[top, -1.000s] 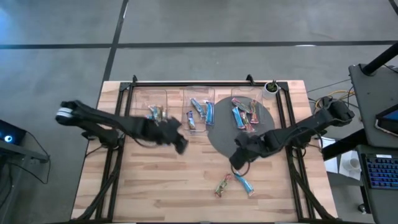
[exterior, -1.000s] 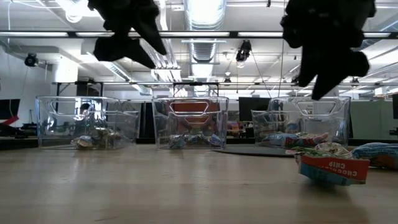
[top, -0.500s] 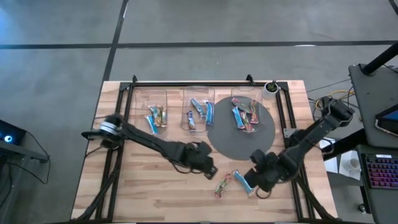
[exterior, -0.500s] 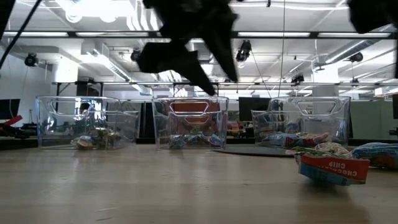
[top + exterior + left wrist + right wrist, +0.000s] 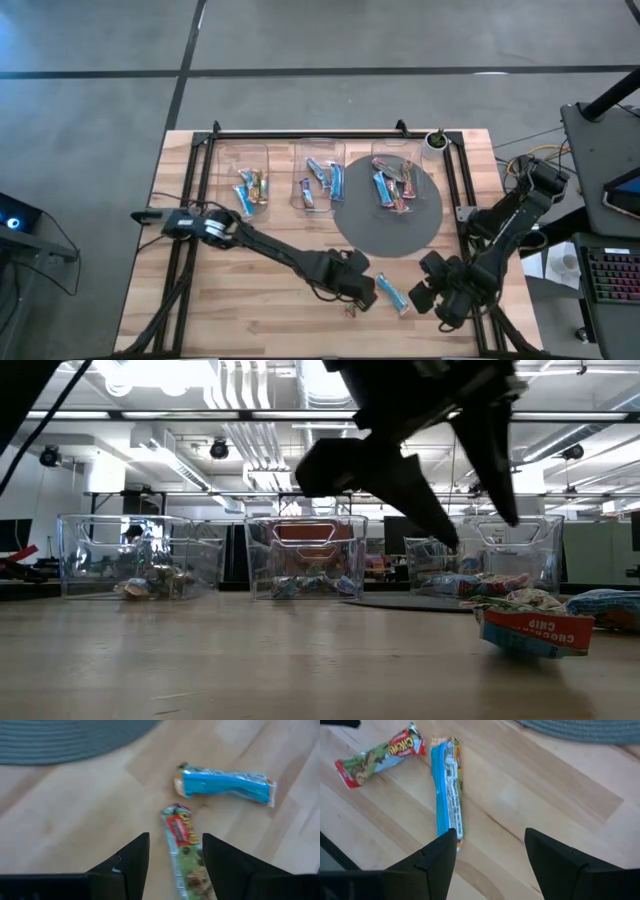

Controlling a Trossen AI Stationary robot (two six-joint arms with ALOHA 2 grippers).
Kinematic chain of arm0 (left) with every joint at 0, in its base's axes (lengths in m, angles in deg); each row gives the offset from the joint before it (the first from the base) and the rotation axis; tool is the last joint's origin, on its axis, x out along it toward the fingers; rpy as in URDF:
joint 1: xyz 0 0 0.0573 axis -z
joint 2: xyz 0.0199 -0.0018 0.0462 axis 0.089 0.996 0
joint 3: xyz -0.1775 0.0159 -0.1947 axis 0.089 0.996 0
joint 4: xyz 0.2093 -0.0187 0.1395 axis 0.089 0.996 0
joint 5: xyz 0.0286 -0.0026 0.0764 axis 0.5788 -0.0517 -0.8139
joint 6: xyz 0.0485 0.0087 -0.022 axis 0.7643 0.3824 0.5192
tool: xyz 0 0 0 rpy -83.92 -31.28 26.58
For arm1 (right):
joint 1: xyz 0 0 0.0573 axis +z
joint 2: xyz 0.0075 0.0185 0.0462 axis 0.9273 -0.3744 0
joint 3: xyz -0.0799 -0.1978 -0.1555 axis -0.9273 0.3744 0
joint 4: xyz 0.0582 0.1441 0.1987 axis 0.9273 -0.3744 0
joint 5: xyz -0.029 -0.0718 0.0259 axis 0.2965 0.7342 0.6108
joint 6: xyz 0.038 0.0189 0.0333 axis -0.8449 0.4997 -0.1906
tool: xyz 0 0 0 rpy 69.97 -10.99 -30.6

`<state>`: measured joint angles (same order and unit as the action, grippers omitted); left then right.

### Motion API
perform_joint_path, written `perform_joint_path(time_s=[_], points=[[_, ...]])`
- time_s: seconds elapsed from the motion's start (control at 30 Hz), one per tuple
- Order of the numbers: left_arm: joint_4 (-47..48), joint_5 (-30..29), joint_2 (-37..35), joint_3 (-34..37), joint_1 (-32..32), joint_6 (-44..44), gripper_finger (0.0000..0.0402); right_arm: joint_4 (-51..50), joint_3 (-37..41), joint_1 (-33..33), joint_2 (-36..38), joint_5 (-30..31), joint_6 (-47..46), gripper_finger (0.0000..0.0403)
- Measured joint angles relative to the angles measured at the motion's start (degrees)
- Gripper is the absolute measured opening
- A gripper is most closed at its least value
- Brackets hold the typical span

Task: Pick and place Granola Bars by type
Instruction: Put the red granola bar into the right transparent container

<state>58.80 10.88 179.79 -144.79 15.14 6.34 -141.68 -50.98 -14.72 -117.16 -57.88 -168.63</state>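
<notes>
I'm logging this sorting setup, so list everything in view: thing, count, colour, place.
Blue bar: one, bright blue wrapper, loose on the wood near the front.
Green bar: one, green and tan with red, beside the blue bar.
Clear bins: three, transparent, along the far edge, each holding bars.
Round mat: one, grey, under the right bin.
Table: one, light wood.
Left gripper: part open, above the green bar.
Right gripper: part open, by the blue bar.

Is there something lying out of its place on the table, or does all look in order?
Two wrapped bars lie loose on the bare wood, outside the clear plastic bins that hold the others: a bright blue-wrapped bar and a green-and-red-wrapped bar. They lie apart, at different angles. The part-open left gripper is above the green one.
</notes>
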Motion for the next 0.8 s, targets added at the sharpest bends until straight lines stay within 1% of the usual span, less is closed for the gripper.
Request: perform_joint_path(time_s=[0.1,0.2,0.33,0.47,0.67,0.8], points=[[1.4,0.6,1.9,-2.0,0.3,0.0,0.0165,0.0,0.0,0.9,0.0,0.2,-0.9,0.0224],[4.5,0.3,2.0,-1.7,0.8,-1.5,0.0165,0.2,0.0,1.1,0.0,0.8,-0.9,0.0224],[10.7,-1.7,0.5,-1.2,1.9,-4.3,0.0165,0.8,0.0,1.1,0.0,1.1,0.4,0.0224],[14.3,-4.2,-2.1,-0.8,3.5,-6.1,0.0165,1.5,0.2,1.1,-0.3,2.3,2.9,0.0224],[14.2,-4.1,-3.6,-0.7,5.1,-6.2,0.0165,6.2,0.4,0.8,-3.7,3.2,7.9,0.0224],[14.0,-2.1,-3.8,-0.7,5.4,-6.6,0.0165,13.3,0.4,0.5,-6.8,3.0,15.0,0.0224]])
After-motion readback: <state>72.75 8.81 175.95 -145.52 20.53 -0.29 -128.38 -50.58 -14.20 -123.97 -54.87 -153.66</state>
